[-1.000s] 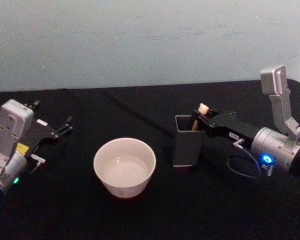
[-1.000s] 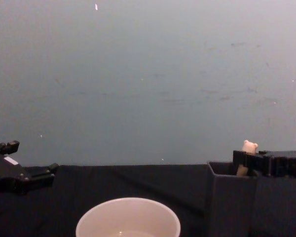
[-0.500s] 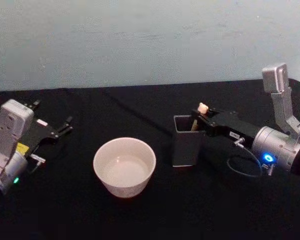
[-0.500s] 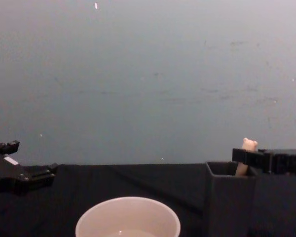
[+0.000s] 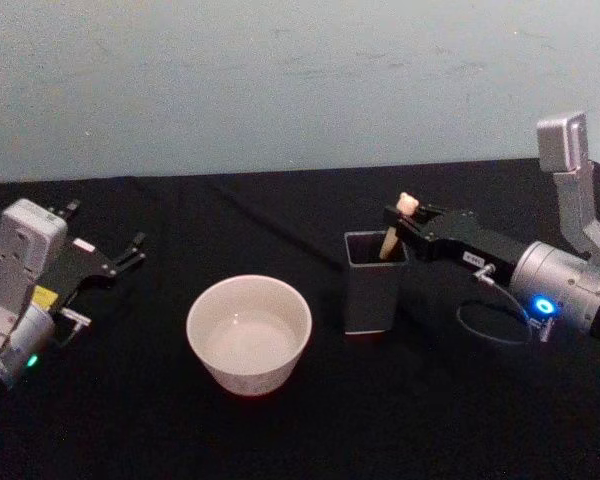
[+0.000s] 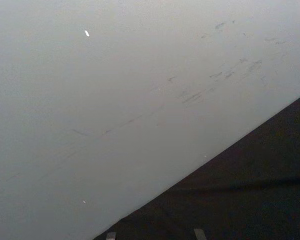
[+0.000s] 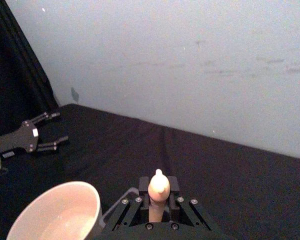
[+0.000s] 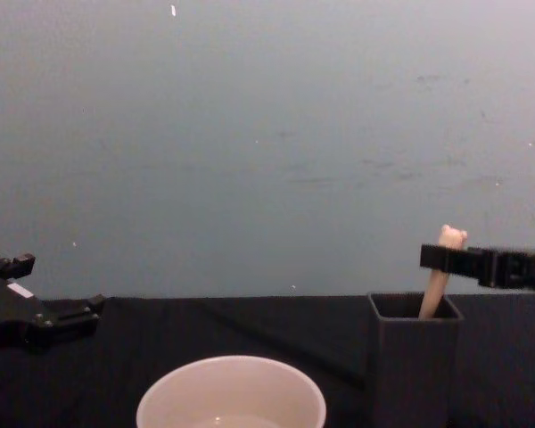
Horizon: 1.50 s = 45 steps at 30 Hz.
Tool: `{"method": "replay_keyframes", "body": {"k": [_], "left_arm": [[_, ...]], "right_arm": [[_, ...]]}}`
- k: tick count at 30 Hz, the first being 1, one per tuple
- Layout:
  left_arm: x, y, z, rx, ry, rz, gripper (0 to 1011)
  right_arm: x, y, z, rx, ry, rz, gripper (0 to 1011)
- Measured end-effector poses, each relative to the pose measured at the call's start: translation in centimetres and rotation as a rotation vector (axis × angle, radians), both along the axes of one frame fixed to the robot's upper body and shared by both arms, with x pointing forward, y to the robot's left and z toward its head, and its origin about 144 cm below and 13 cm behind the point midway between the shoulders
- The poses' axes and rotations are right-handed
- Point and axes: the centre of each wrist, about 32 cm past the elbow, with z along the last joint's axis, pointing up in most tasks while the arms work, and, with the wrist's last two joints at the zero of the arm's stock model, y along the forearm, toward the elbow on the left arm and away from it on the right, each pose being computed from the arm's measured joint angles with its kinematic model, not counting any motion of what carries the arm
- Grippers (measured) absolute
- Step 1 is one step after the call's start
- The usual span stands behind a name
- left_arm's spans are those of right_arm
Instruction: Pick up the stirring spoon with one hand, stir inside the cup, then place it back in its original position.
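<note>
right gripper (image 5: 399,219) clamped on stirring spoon (image 8: 436,287) handle above holder (image 5: 372,296), spoon's lower end inside; cup (image 5: 248,336) left of holder; left gripper (image 5: 108,232) farther left, fingers apart.

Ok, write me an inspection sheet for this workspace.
Surface: black cloth-covered table.
Job's things: stirring spoon leaning in the dark holder, bowl hidden inside; cream cup to the holder's left, apart from it.
Clutter: nothing seen.
End effectors: right end effector shut on the spoon handle just under the bear head; left end effector open, parked at the table's left.
Cables: thin looped cable by the right wrist.
Surroundings: plain pale wall behind.
</note>
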Motion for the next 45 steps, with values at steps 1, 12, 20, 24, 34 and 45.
{"method": "replay_keyframes", "body": {"k": [1, 12, 20, 24, 34, 45], "left_arm": [[0.0, 0.0, 0.0, 0.000, 0.000, 0.000, 1001], [0.0, 0.0, 0.0, 0.000, 0.000, 0.000, 1001], [0.0, 0.0, 0.0, 0.000, 0.000, 0.000, 1001], [0.0, 0.0, 0.0, 0.000, 0.000, 0.000, 1001], [0.0, 0.0, 0.0, 0.000, 0.000, 0.000, 1001], [0.0, 0.0, 0.0, 0.000, 0.000, 0.000, 1001]], "right_arm": [[0.0, -0.1, 0.2, 0.004, -0.006, -0.001, 213], [-0.1, -0.9, 2.1, 0.051, -0.044, -0.018, 213], [-0.7, -1.6, 3.4, 0.090, -0.071, -0.019, 212], [-0.9, -1.9, 4.0, 0.113, -0.089, -0.018, 213], [-0.7, -1.4, 5.2, 0.191, -0.109, -0.018, 212], [0.1, 1.1, 4.8, 0.215, -0.094, 0.046, 212]]}}
